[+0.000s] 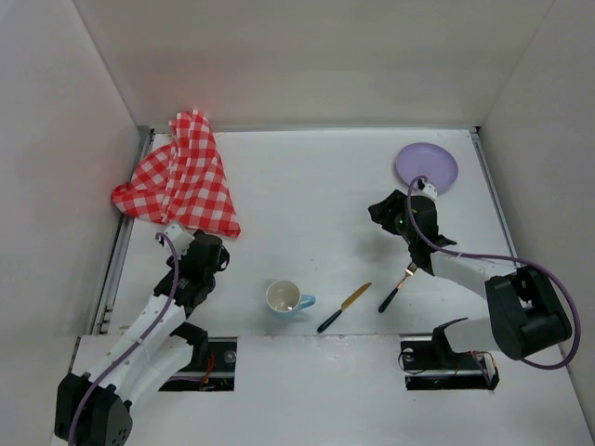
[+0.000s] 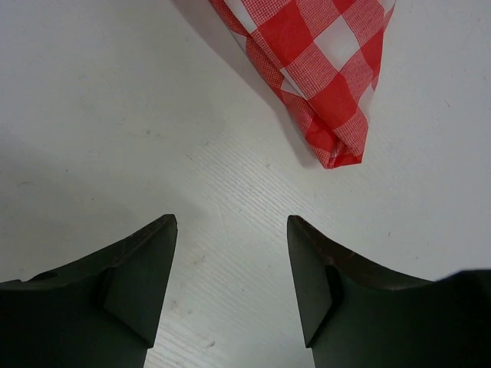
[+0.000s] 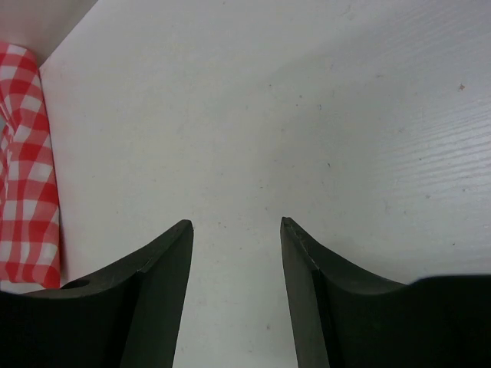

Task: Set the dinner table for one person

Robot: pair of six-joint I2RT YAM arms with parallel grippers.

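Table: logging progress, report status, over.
Left gripper open, empty, by cloth corner. Right gripper open, empty. Table unset: cloth bunched, plate, cup, knife, fork scattered. Nothing blocking.

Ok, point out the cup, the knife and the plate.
cup (image 1: 284, 296), top view, its open inside.
knife (image 1: 345, 308), top view, blade near the handle.
plate (image 1: 429, 163), top view, its bare middle.
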